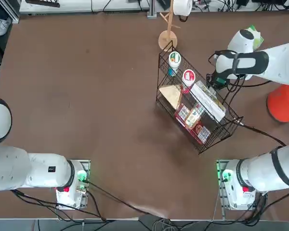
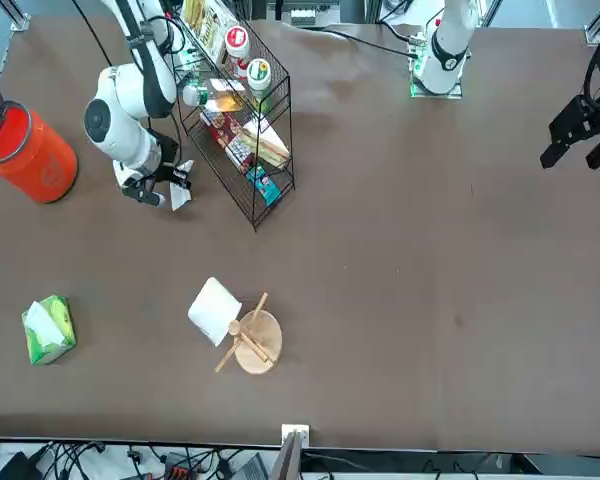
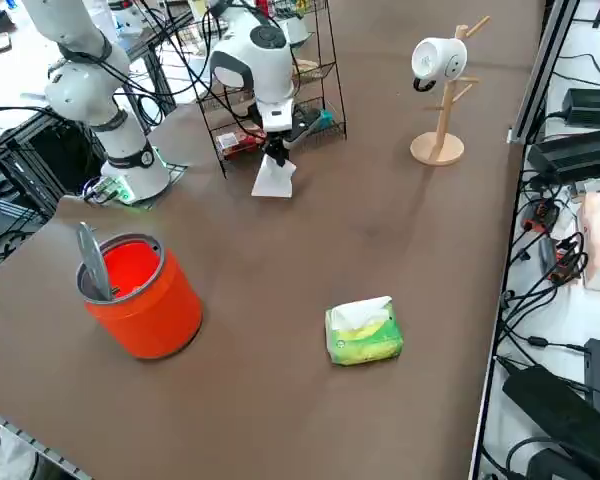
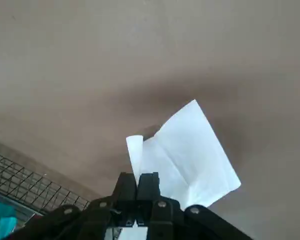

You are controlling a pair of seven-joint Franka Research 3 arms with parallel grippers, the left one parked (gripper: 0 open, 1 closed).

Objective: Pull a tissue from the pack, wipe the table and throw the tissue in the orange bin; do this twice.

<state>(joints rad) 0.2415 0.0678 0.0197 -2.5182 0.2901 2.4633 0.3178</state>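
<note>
Orange bin (image 3: 140, 297): stood nearest the right side camera, close to the table's right edge; open-topped, a grey strip leaning at its rim, no tissue visible inside.
Pack (image 3: 363, 332): lay flat just beyond the bin, toward the table's far right corner, well apart from the arm; white sheet showing at its top slot.
Tissue (image 4: 182, 155): a single white sheet, pinched at one edge; its free part hung down to the table (image 1: 86, 96) beside the wire basket.
Right gripper (image 4: 138, 186): fingers clenched together on the tissue's upper edge, low over the table between the basket and the orange bin.
Handling (judged): tissue very light, limp, easily torn or slipped out; an edge pinch suited dragging it flat. Pack soft and light, likely to lift with a sheet unless only the protruding sheet was taken.
Wire basket (image 1: 197, 108): black, near mid-table; held red-and-white snack packets, a long white box, two small round-lidded tubs and a tan wedge-shaped item.
Mug stand (image 3: 440, 95): farthest, wooden, near the far edge, carrying a white mug.
</note>
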